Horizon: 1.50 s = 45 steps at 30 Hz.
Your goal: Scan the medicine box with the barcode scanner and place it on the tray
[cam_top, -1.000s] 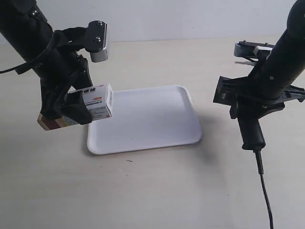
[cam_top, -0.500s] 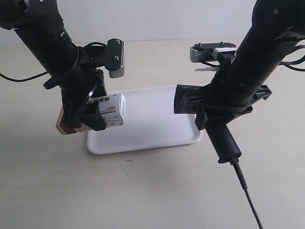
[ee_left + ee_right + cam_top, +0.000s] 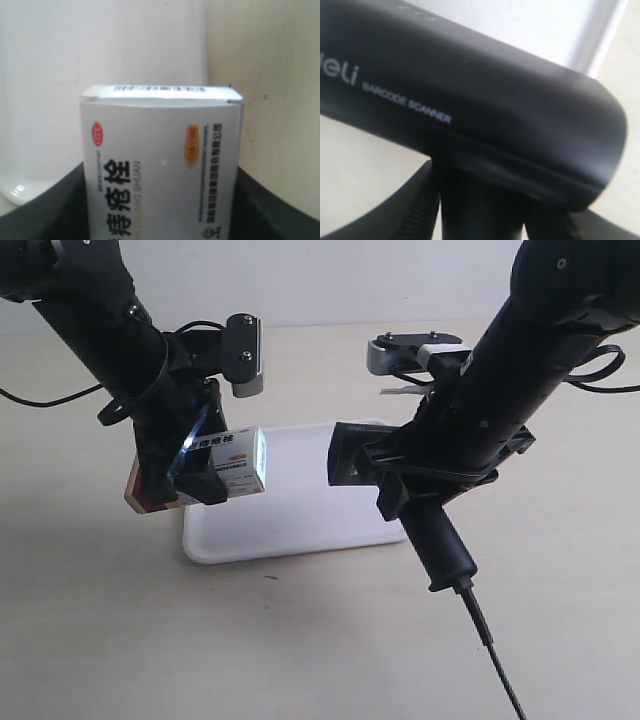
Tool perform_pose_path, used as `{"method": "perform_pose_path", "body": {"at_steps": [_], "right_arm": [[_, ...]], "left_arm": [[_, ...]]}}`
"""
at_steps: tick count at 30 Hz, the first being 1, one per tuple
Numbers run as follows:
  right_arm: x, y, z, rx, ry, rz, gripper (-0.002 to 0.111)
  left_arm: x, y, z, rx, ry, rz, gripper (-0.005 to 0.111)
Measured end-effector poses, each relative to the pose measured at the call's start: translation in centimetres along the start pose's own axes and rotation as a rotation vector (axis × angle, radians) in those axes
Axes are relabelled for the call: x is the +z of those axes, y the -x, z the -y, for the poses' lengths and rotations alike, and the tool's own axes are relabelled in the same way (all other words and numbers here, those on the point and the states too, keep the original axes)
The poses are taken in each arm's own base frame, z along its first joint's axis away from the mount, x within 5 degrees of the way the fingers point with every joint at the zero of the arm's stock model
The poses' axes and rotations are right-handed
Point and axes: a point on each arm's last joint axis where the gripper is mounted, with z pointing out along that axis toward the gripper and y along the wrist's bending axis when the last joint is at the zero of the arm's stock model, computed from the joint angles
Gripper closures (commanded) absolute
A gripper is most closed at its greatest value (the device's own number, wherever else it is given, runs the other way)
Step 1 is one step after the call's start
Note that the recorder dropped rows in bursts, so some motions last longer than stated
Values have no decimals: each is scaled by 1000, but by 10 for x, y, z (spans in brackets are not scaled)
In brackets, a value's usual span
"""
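Left of centre in the exterior view, the left gripper (image 3: 190, 475) is clamped on the small white cardboard medicine box (image 3: 230, 460), holding it in the air above the left edge of the flat white plastic tray (image 3: 300, 530). The right gripper (image 3: 428, 478) is closed around the black pistol-shaped barcode scanner (image 3: 438, 545). Since half a second ago the scanner's head has moved further left over the tray, nearer the box. The box's facing end now glows bright, and the box itself has barely moved.
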Motion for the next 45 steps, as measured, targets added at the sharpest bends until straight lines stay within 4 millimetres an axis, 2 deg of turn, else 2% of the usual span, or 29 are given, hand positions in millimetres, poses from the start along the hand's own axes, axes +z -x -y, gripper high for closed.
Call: {"method": "perform_pose_path", "body": {"at_steps": [21, 34, 39, 45], "right_arm": [[0, 4, 7, 36, -71, 48, 108], [-20, 7, 84, 292, -174, 111, 108], [-7, 8, 104, 344, -186, 86, 108], [10, 9, 112, 358, -189, 56, 108]], "left_arm": [[0, 0, 0, -3, -1, 4, 107], [1, 4, 2, -5, -9, 19, 107], [2, 10, 6, 12, -12, 21, 107], [9, 11, 1, 9, 7, 27, 107]]}}
